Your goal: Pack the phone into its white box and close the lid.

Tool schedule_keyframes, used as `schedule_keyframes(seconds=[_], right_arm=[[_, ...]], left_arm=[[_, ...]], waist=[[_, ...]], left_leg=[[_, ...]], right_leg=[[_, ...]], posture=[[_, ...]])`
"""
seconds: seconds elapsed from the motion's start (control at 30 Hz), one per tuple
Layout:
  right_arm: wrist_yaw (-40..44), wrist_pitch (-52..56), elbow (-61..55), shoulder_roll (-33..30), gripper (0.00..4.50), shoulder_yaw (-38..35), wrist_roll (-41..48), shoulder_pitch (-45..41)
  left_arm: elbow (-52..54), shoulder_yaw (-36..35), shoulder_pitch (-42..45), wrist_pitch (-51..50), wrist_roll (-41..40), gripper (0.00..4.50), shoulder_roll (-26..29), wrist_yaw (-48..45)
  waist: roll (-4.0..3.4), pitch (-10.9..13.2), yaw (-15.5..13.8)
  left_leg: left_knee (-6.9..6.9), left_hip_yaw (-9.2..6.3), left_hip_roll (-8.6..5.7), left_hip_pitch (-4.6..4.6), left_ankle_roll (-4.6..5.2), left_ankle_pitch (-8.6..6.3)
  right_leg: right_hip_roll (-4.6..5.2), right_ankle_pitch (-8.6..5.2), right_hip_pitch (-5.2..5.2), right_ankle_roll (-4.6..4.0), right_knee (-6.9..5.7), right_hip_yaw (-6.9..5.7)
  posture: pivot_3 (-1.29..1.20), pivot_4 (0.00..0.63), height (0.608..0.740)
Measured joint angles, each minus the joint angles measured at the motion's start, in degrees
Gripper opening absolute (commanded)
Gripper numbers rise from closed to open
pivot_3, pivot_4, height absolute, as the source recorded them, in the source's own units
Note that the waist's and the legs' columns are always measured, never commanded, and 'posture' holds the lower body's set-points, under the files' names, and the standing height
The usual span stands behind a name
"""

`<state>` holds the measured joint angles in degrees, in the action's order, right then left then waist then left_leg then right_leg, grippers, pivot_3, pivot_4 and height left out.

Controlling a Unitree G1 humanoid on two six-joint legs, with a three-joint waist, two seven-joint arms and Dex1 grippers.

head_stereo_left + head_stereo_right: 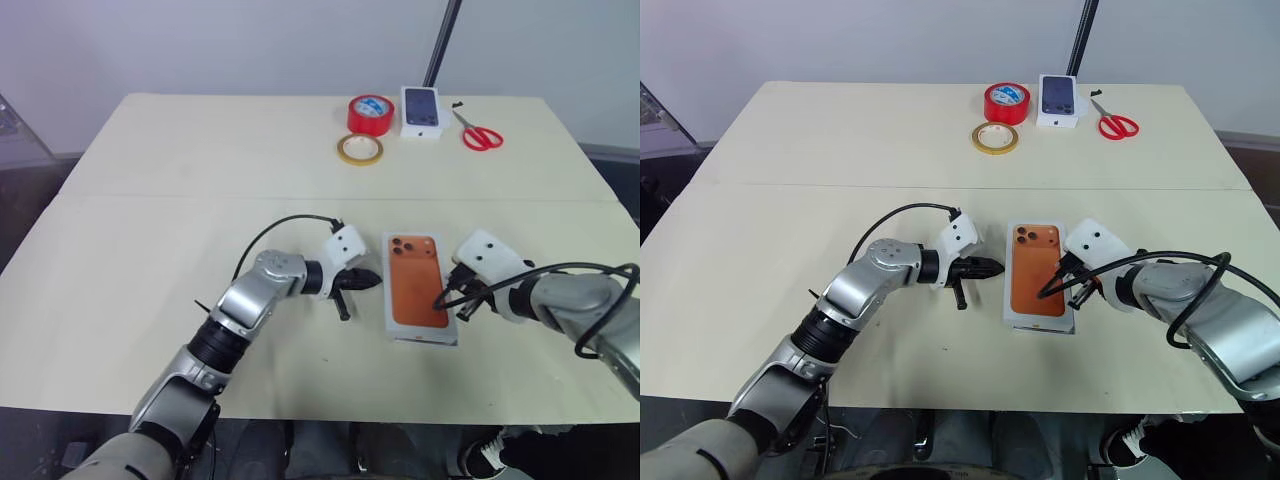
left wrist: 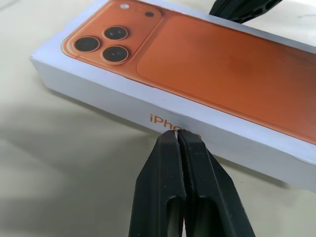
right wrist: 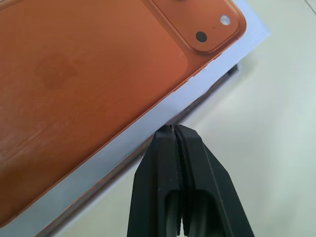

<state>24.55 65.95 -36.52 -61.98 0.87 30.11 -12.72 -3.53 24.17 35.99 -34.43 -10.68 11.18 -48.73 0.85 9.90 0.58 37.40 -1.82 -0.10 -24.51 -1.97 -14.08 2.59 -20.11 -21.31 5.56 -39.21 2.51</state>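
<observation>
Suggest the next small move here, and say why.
Probably press the lid straight down with both shut grippers. It sits on the white box with a strip of base showing beneath its edge in the right wrist view, so it may not be fully seated. The left gripper meets its side; the right gripper its edge.

Both eye views look down from the head across the table [image 1: 150, 200]; wrist views sit close, facing the lid [image 2: 207, 59] from nine and three o'clock.

Bare table [image 1: 150, 250] rings the lid [image 1: 420, 282]; both end effectors flank it.
</observation>
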Motion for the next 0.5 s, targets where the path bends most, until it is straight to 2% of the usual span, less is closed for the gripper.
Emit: schedule_keyframes(seconds=[0.5], right_arm=[[1.3,0.3,-1.6,0.6,0.07,-2.9,-2.3,5.6]], left_arm=[[-0.1,1.5,0.1,0.0,0.9,0.1,-1.1,-0.8]], waist=[[0.0,0.0,0.0]], left_leg=[[0.01,-0.01,-0.01,0.01,0.0,0.0]], right_leg=[[-0.03,0.0,0.03,0.0,0.0,-0.01]], posture=[[0.0,0.15,0.717]])
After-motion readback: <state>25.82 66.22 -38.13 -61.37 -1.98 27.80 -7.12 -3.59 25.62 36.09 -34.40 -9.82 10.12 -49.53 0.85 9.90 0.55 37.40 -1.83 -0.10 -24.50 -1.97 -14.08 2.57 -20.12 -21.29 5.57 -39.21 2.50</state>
